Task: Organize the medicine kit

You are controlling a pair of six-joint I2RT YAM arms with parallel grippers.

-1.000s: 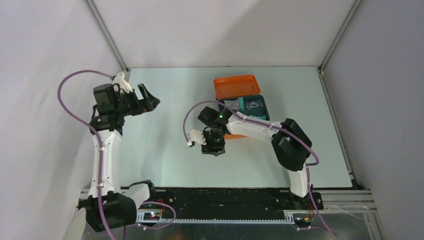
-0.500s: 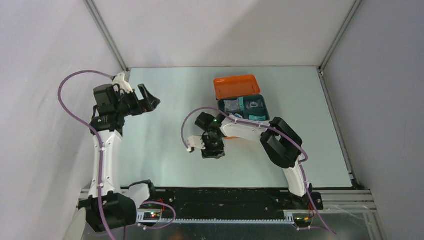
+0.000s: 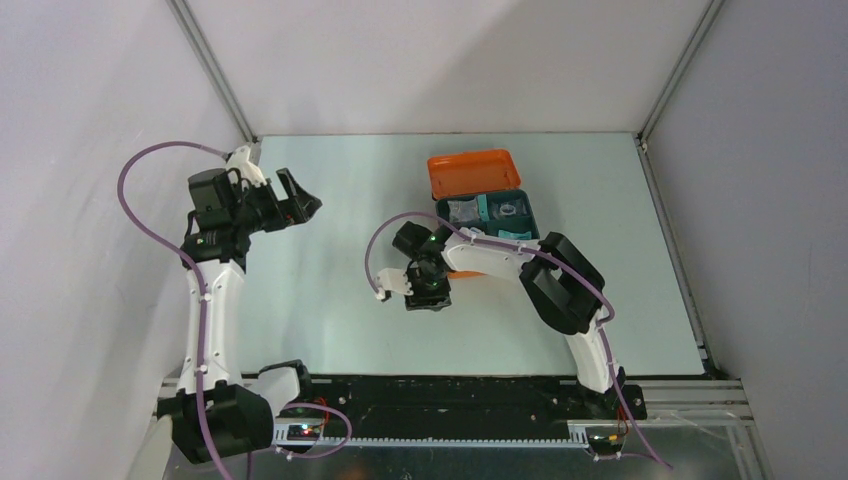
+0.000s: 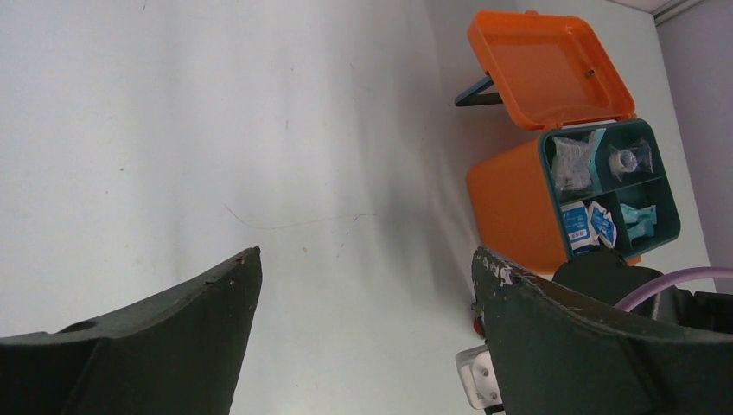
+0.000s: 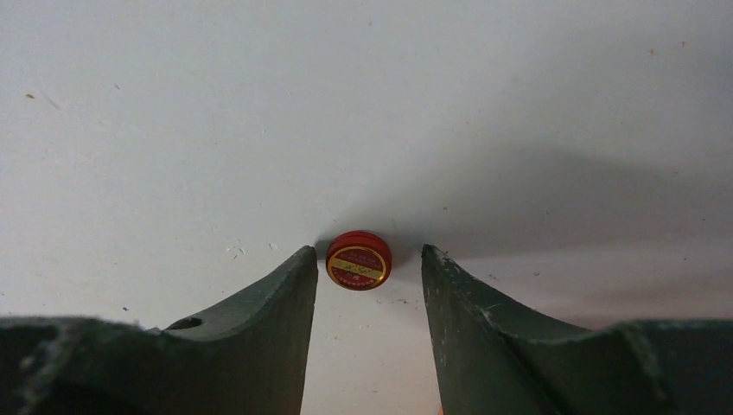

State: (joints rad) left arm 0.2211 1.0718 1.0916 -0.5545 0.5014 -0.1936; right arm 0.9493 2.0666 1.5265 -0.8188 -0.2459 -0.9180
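Medicine kit (image 3: 478, 218) found on the far middle part of the tabletop (image 3: 320, 300), lid (image 4: 549, 69) thrown back flat behind the orange body. Dark teal tray (image 4: 667, 201) seated in the top of the box, divided into compartments. Noted from the left wrist view: a crumpled clear packet (image 4: 569, 162) in one far compartment, a clear-wrapped round item (image 4: 627, 159) in the one beside it, blue-and-white packets (image 4: 588, 225) in a nearer compartment, a teal item (image 4: 640, 218) next to those. Exact contents of the packets not readable.

Left pincer (image 4: 363, 285) held high over the left side of the tabletop, jaws spread wide, nothing between them, nothing touched.

Right pincer (image 5: 365, 277) lowered close to the tabletop, just in front of and left of the kit. Jaws part-way open, set on either side of a small round red tin (image 5: 358, 260) with a gold label. Tin resting on the tabletop at the fingertips; narrow gaps visible on both sides in the right wrist view, so no grip confirmed. Tin hidden beneath the pincer in the overhead view.
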